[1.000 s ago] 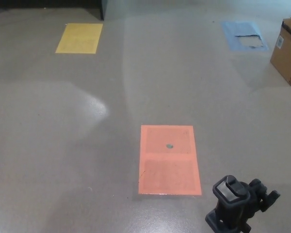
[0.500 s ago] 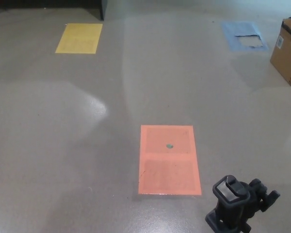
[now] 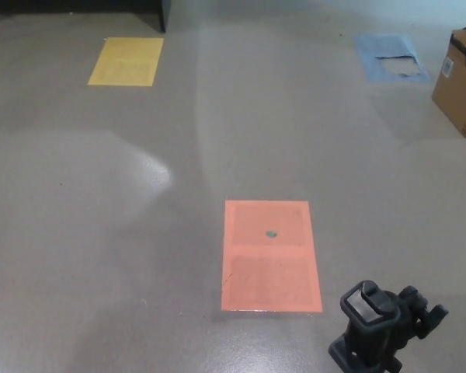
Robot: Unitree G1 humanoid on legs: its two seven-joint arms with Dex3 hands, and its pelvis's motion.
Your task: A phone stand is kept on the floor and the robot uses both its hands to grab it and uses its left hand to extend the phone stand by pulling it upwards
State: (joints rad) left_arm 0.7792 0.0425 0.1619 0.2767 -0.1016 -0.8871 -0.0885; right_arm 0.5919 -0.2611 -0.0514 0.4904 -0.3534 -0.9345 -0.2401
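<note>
Robot hands: neither the left nor the right is seen in the head view, so no finger state can be recorded. Phone stand (image 3: 384,326): black, located at the lower right edge on the grey floor (image 3: 101,233), just beside the orange floor patch (image 3: 272,255), untouched. Cardboard box (image 3: 460,81): noted far right.

Single head view, high, angled down over floor (image 3: 140,233).
</note>
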